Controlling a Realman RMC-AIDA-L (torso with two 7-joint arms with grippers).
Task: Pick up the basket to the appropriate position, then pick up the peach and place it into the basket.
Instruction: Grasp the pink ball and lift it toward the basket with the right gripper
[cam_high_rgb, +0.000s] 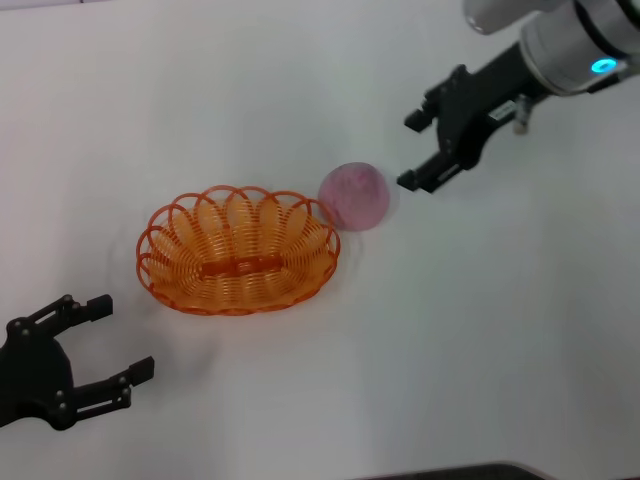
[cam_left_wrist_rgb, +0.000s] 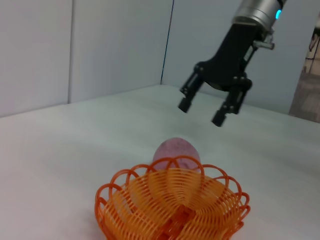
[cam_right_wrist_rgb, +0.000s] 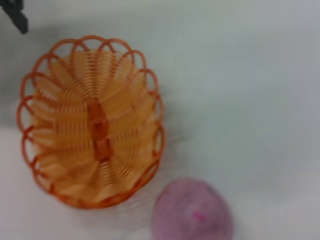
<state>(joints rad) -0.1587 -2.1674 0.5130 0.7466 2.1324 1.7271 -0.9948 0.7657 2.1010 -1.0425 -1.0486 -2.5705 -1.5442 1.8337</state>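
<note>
The orange wire basket sits empty on the white table, left of centre. The pink-mauve peach rests on the table just outside the basket's right rim. My right gripper is open and empty, hovering a little above and to the right of the peach. My left gripper is open and empty at the near left, short of the basket. The left wrist view shows the basket, the peach behind it and the right gripper above. The right wrist view shows the basket and peach.
The white table is bare around the basket and peach. Grey wall panels stand behind the table in the left wrist view. A dark edge shows at the table's near side.
</note>
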